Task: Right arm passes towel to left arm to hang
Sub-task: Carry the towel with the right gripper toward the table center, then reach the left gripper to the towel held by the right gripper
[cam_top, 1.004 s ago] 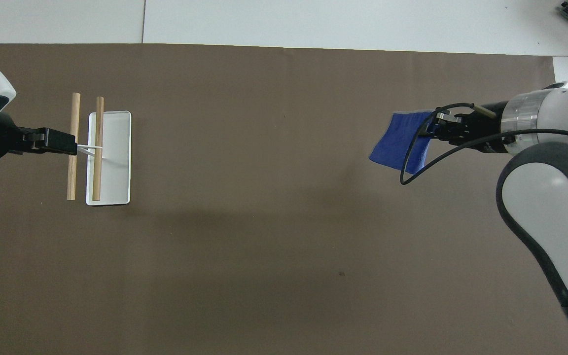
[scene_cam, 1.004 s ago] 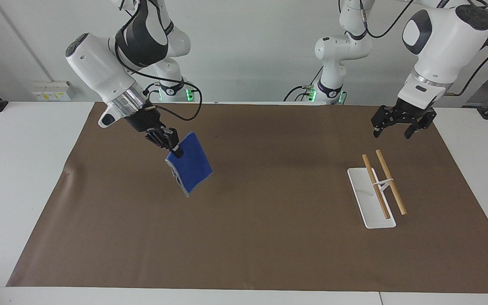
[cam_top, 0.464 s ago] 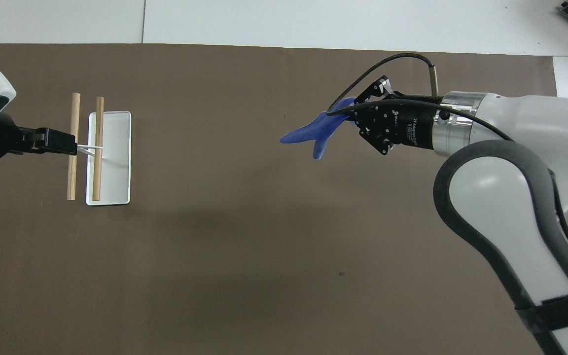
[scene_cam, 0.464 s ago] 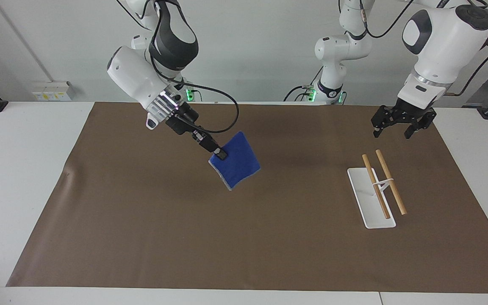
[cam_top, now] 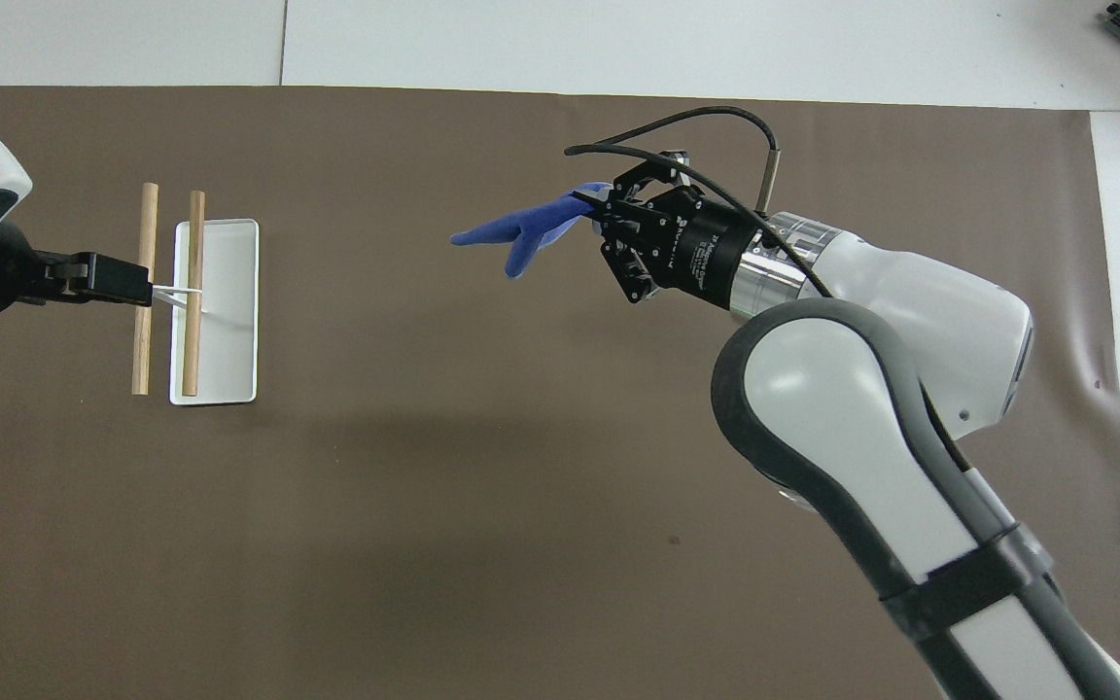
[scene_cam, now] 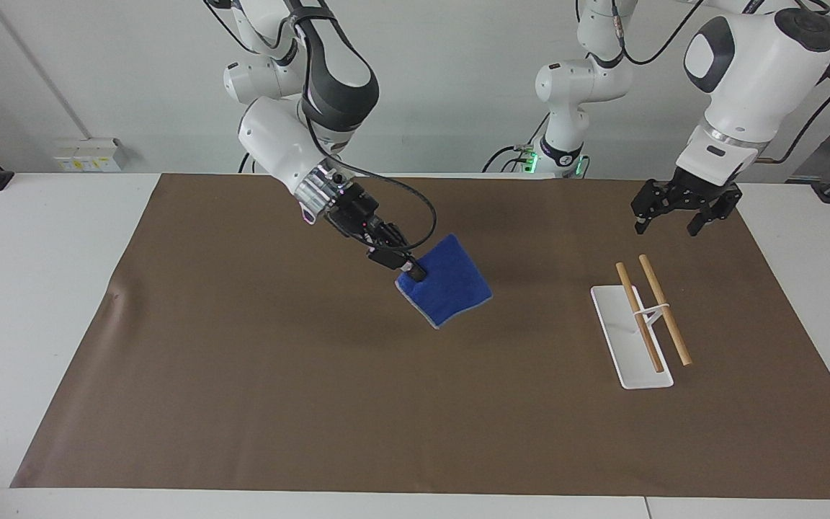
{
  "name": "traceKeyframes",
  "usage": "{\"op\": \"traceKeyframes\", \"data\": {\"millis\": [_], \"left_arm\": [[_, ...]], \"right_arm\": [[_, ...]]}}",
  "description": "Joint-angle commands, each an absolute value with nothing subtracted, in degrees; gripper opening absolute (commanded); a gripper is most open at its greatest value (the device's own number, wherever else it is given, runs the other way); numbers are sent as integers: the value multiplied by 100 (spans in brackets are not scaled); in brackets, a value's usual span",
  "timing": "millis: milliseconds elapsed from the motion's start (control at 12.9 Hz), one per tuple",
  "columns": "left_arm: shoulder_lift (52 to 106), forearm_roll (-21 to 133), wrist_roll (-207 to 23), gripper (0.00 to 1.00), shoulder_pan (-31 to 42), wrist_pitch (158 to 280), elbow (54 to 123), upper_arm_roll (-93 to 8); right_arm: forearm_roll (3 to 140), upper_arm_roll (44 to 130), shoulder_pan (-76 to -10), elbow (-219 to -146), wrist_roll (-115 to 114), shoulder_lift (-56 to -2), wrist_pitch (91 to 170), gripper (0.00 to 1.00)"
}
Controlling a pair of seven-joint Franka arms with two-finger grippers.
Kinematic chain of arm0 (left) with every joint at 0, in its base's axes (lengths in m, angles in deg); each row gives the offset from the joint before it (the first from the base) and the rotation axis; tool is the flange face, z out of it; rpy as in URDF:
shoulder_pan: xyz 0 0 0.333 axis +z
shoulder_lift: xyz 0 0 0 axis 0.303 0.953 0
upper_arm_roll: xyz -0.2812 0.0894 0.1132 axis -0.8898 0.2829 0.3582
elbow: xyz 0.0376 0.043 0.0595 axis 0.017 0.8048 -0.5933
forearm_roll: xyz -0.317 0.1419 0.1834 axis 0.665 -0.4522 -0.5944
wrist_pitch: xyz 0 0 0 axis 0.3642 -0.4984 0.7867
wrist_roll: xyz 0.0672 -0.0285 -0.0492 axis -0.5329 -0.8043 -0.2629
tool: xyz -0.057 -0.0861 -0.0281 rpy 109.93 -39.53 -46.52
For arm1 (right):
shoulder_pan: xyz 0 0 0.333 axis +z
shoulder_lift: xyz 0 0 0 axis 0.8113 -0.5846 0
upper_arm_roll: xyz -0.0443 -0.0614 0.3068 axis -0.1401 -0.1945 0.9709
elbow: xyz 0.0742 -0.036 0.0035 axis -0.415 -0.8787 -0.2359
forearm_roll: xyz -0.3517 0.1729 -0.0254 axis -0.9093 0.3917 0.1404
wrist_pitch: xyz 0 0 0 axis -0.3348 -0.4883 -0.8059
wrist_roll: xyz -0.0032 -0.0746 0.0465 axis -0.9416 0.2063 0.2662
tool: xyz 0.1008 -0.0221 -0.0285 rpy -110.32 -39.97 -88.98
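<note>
Facing view: right gripper (scene_cam: 409, 271) pinches one corner of the small blue terry towel (scene_cam: 447, 290), dangling mid-desk; it may slip. Left gripper (scene_cam: 680, 214), fingers spread, waits over the rack.

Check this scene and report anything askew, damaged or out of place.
Nothing stands out. The right end effector holds the towel by one corner in the air over the brown mat, so it hangs tilted. The rack stands upright on its white base, and the left end effector waits open above it.
</note>
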State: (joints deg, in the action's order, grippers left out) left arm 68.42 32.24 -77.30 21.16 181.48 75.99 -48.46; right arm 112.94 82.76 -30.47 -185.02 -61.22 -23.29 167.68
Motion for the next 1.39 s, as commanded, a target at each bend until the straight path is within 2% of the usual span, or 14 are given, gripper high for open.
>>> {"op": "traceKeyframes", "data": {"millis": [0, 232, 695, 850, 1313], "left_arm": [[6690, 3155, -7674, 100, 2133, 18119, 7736, -4850], [6646, 3155, -8022, 100, 2150, 18111, 7762, -4842], [6594, 3671, -10974, 100, 2071, 18610, 7981, -4859], [6532, 4269, -12220, 100, 2063, 19109, 8192, -4903], [6418, 4420, -15694, 100, 2045, 21017, 8877, -5764]], "right_arm": [[11705, 8271, -2874, -18466, -6301, -2406, 17049, 0], [12174, 8271, -2795, -18466, -6257, -2415, 17286, 0], [12209, 8279, -2768, -18440, -6266, -2433, 17296, 0], [12235, 8288, -2663, -18448, -6266, -2433, 17383, 0], [12253, 8297, -2312, -18466, -6354, -2441, 17673, 0]]}}
